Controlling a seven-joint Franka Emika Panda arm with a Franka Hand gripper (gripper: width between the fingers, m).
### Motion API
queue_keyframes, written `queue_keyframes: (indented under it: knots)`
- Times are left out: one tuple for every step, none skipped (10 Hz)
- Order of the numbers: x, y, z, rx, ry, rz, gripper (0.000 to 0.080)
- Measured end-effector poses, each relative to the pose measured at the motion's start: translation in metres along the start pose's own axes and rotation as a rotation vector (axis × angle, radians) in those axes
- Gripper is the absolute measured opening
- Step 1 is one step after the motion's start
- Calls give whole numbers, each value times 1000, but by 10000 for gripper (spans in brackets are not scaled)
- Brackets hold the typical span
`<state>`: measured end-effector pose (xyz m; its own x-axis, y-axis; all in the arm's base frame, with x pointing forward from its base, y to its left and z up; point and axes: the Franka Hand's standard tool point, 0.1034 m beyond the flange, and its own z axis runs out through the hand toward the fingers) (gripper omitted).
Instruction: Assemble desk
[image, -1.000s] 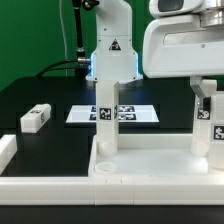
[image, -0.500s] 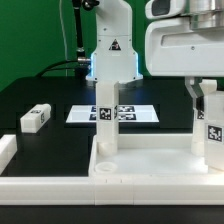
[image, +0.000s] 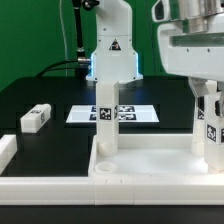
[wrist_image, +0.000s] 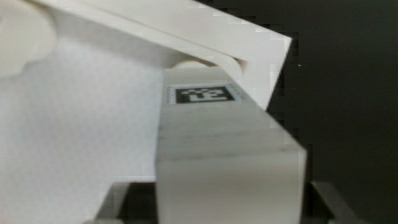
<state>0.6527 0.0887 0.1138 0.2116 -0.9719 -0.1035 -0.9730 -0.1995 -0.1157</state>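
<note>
Wrist view shows the gripper (wrist_image: 228, 205) clamped on a white leg (wrist_image: 217, 140), one finger against each flat side, tag facing the camera. The tabletop (image: 150, 168) lies directly below the gripper, and the leg reaches down to its near corner; whether it is seated, I cannot tell. A second leg (image: 105, 125) stands upright in the next corner, toward the exterior view's left of the gripper. A spare leg (image: 35, 120) lies well beyond it. The legs look light, stiff and probably slick, so gripping high on the flat sides seems best.
</note>
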Motion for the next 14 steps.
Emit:
queue_keyframes:
  knots:
    - [-1,0,0,-4,-1,62,295]
    - [-2,1,0,-6,-2,161,295]
    - [-2,1,0,-7,-2,200,295]
    - [-2,1,0,-6,-2,190,295]
    - [-2,1,1,-6,-2,170,319]
    - [-3,1,0,-6,-2,165,494]
    - [-6,0,-2,-11,-9,5,494]
    - [-10,-3,-1,-3,-16,-200,622]
    - [-15,1,6,-1,-25,-340,641]
    - [-21,5,6,7,-8,-369,647]
    - [-20,6,6,4,-6,-436,647]
    - [-18,6,6,2,-2,-527,649]
    - [-17,6,6,-5,7,-643,649]
    - [-18,4,4,-14,15,-870,649]
